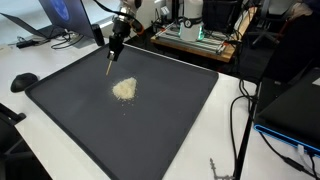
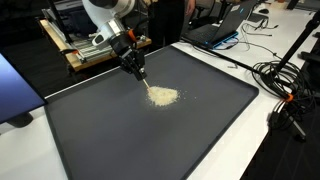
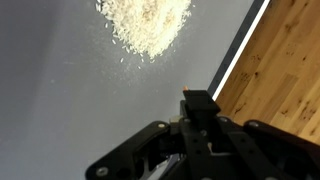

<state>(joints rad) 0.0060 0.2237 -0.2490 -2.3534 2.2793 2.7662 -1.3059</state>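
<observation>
A small heap of pale grains lies near the middle of a large dark grey mat. My gripper hangs over the mat beside the heap, shut on a thin tan stick. The stick points down, and its tip is in the air above the mat, short of the heap. In the wrist view only the stick's tip shows past the closed fingers, and the heap lies ahead of it.
The mat lies on a white table. A wooden board with equipment stands behind it. Laptops and cables sit around the mat's edges. A dark mouse rests near one corner.
</observation>
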